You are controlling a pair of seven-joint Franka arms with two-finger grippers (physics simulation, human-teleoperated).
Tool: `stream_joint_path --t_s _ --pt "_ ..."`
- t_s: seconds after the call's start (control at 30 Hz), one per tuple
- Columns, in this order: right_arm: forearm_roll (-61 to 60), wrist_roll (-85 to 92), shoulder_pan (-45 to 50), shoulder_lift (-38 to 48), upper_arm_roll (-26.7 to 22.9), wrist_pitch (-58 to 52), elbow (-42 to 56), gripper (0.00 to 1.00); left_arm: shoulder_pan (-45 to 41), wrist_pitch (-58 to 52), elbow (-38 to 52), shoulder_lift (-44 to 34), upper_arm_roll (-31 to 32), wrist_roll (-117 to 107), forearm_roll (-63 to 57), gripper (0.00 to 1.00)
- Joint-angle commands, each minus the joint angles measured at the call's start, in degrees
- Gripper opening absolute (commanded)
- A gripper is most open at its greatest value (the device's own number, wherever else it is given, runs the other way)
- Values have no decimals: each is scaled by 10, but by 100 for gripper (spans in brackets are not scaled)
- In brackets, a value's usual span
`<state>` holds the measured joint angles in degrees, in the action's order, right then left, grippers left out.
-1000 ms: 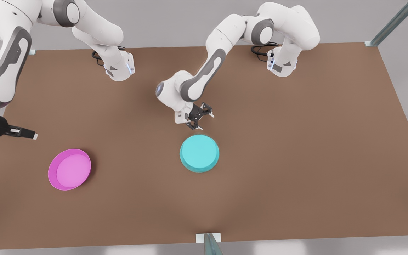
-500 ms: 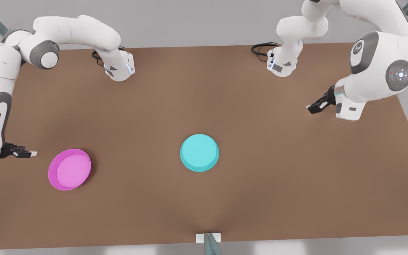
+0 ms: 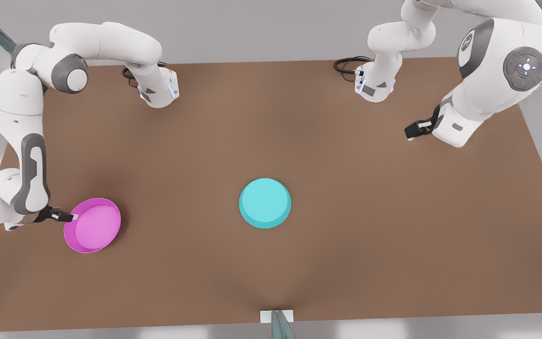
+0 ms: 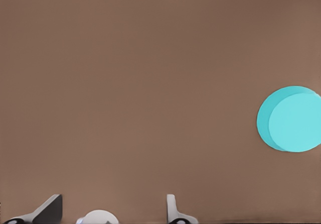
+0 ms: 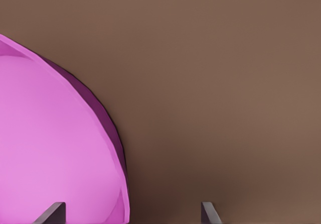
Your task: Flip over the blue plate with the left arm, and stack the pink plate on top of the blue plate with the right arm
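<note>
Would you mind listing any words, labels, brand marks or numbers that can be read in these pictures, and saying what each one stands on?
No readable text in any view.
The blue plate and the pink plate are plain, with no print.
The table bears no marking.
The arm on the front view's right has a round panel of small lights and a small grey mark on its link, too small to read.

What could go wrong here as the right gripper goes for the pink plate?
1. The right gripper, fingers open, sits at the pink plate's rim; the rim is thin and sloped, so the fingers might slip or push the plate across the table rather than straddle it.
2. The blue plate lies base up and far away, so a weak rim grip could drop the pink plate during the carry.
</note>
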<state>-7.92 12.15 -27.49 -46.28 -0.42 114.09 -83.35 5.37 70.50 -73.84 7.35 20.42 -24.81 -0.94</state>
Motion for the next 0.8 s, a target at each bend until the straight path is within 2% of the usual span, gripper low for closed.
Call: stream_joint_path --t_s 0.0,0.13,0.17,0.2,0.23,0.3,0.33,0.37,0.43,0.57,0.77 --pt "-2 -44 5 0 0 14 -5 100 -14 -32 4 -3 23 126 -12 100" --pt "-1 -43 3 -1 0 10 -9 100 -15 -62 5 -13 18 78 -10 100" --pt "-1 -42 3 -1 1 3 -8 100 -12 -42 6 -13 4 100 -5 100" --pt "-1 -37 2 -1 1 3 -7 100 -12 -41 6 -15 -39 144 33 100" --pt "-1 -28 2 -1 0 -3 -5 93 -13 -27 6 -18 -49 143 35 100" --pt "0 -13 2 0 0 -12 -1 60 -13 -8 9 -17 -54 140 31 100" --pt "0 -11 2 0 0 -12 -1 51 -19 9 8 -12 -48 130 -9 100" --pt "1 -11 2 0 0 -12 -1 50 -18 0 8 -16 -47 143 -6 100" --pt "1 2 2 0 0 -13 0 35 -17 -2 9 -11 -48 144 17 100" --pt "1 9 2 -3 0 -24 8 22 -16 38 17 6 -53 144 19 100" --pt "-1 15 6 8 3 -143 64 21 -19 34 26 8 -41 137 16 100"
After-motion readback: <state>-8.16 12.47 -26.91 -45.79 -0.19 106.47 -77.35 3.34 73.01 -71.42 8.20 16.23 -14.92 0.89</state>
